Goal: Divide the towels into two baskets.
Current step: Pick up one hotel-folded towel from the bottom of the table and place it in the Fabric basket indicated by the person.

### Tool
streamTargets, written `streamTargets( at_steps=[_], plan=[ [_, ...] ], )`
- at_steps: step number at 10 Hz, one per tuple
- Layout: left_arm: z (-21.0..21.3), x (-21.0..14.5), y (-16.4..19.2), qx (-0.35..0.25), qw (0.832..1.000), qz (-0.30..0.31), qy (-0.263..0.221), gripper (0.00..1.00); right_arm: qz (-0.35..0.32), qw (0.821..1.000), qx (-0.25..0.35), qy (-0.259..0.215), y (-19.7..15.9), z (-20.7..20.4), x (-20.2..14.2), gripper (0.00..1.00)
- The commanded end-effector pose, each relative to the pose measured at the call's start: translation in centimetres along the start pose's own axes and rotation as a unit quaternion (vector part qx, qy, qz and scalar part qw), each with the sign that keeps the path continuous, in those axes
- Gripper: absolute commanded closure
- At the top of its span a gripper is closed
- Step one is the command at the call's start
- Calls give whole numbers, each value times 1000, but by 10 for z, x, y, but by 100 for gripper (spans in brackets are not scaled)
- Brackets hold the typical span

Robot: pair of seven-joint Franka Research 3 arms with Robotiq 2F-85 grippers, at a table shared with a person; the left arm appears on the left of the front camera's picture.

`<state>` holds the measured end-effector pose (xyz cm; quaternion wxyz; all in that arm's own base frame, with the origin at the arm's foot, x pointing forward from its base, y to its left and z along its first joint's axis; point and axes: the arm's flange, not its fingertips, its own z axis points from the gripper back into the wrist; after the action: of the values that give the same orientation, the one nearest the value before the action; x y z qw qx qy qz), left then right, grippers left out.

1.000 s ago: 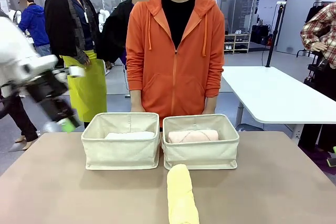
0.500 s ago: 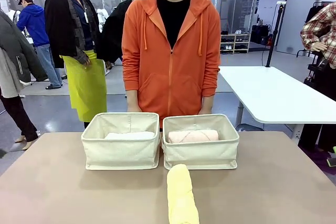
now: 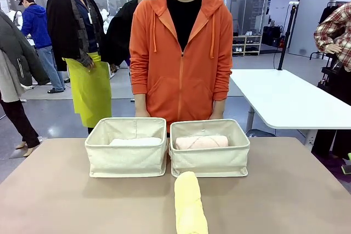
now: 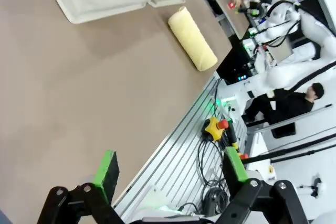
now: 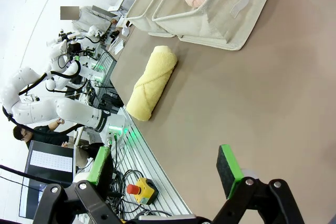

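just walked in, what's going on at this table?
Towel sorting, with nothing gripped right now. The white towel lies in the left basket, the pink towel in the right basket. The yellow towel lies on the table, not yet sorted. Left gripper and right gripper are open and empty. A person stands behind the baskets.

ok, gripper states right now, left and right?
Left gripper: open, holding nothing.
Right gripper: open, holding nothing.
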<state>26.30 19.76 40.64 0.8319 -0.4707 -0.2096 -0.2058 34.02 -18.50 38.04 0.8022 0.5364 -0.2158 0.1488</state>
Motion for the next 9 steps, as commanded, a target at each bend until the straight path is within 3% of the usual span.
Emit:
streamTargets(
  at_steps=[1,9],
  plan=[
    [1,9,-9,4,1000,-16,4,0,-5,1000,-1,5,4,2,0,0],
    [1,9,-9,4,1000,-16,4,0,-5,1000,-1,5,4,2,0,0]
  ],
)
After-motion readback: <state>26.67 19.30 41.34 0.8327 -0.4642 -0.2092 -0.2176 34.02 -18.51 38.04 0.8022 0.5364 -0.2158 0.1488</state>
